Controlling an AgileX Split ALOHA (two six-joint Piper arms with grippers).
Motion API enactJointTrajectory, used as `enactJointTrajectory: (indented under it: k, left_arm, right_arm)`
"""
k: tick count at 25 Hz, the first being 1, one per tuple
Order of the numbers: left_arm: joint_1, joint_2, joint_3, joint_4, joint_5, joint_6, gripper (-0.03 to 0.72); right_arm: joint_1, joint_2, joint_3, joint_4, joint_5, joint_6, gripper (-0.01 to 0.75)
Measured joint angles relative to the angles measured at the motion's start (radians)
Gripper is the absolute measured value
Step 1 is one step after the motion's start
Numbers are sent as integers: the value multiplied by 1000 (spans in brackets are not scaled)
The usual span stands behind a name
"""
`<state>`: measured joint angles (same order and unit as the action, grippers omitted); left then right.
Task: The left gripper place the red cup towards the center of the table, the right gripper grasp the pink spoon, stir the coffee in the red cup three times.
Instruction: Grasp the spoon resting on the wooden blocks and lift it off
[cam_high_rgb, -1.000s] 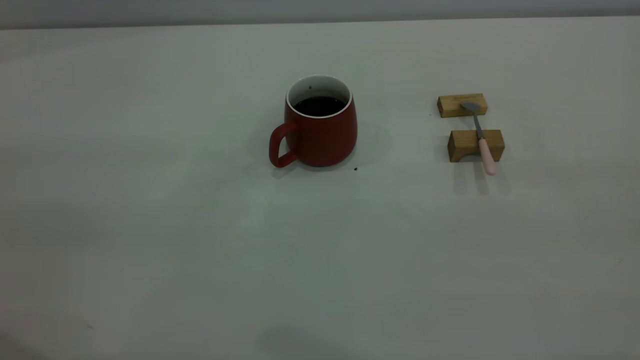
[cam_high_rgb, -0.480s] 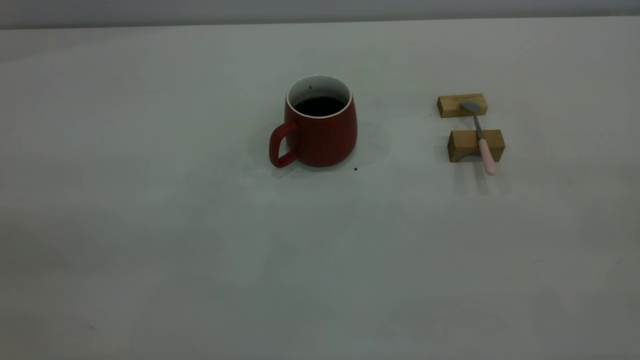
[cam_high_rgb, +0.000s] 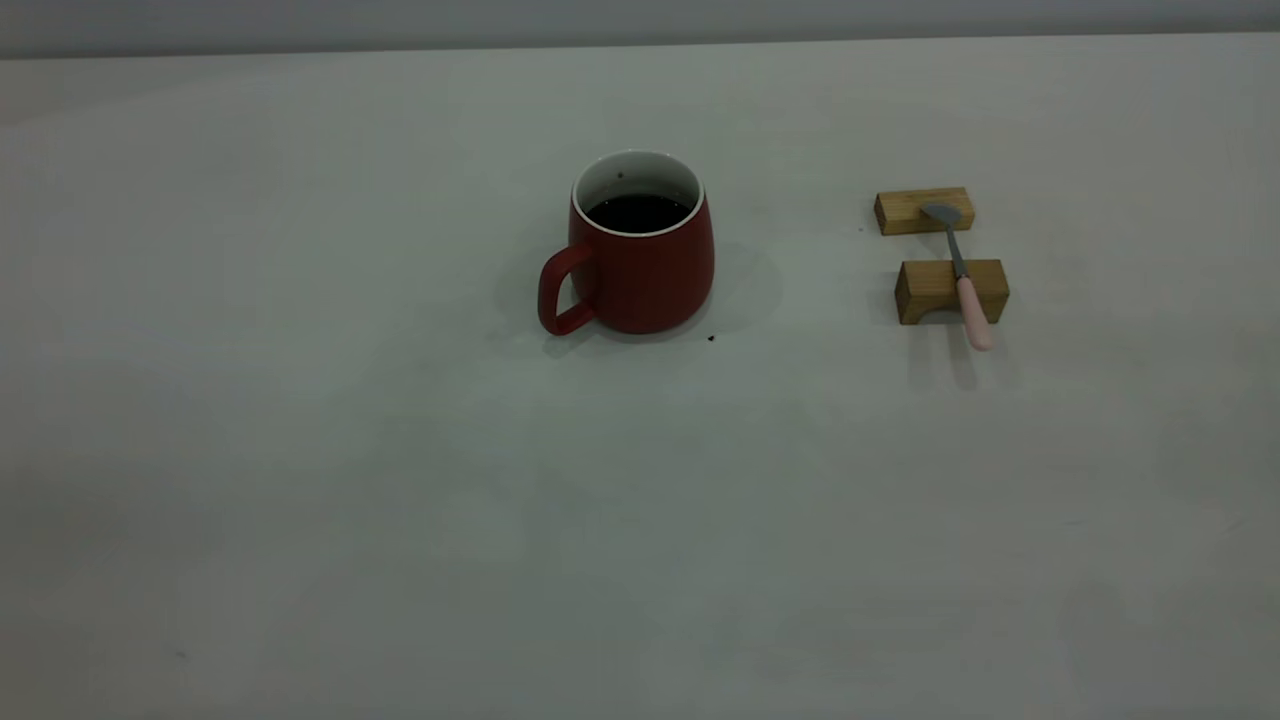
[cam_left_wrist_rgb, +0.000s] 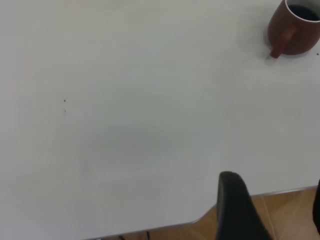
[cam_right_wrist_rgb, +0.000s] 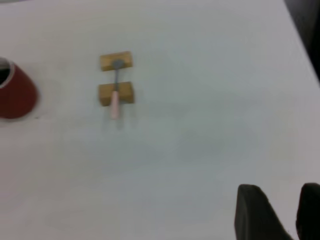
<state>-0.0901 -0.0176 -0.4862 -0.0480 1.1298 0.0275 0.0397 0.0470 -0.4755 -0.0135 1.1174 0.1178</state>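
Observation:
The red cup stands upright near the middle of the table, handle to the left, with dark coffee inside. It also shows far off in the left wrist view as the red cup. The pink spoon lies across two wooden blocks to the right of the cup, its bowl on the far block; it appears again as the pink spoon. Neither gripper is in the exterior view. My left gripper is open over the table's near edge, far from the cup. My right gripper is open and empty, well away from the spoon.
The far wooden block and the notched near block hold the spoon off the surface. A tiny dark speck lies by the cup's base. The table edge with wooden floor below shows in the left wrist view.
A faint shadow at the table's near edge has faded out. The cup, spoon and blocks have not moved.

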Motion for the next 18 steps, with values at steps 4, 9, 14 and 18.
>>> enactJointTrajectory:
  k: [4,9,14,18]
  left_arm:
    - [0,0,0,-3,1,0,446]
    - [0,0,0,-3,1,0,446]
    - [0,0,0,-3,1,0,446]
    - [0,0,0,-3,1,0,446]
  right_arm:
    - [0,141,-11,77,-118,-44,360]
    - [0,401,-14,197,-356,-131,499]
    - [0,745,-26,401,-558,-301,532]
    - [0,1064,-107,587,-581,-513,534]
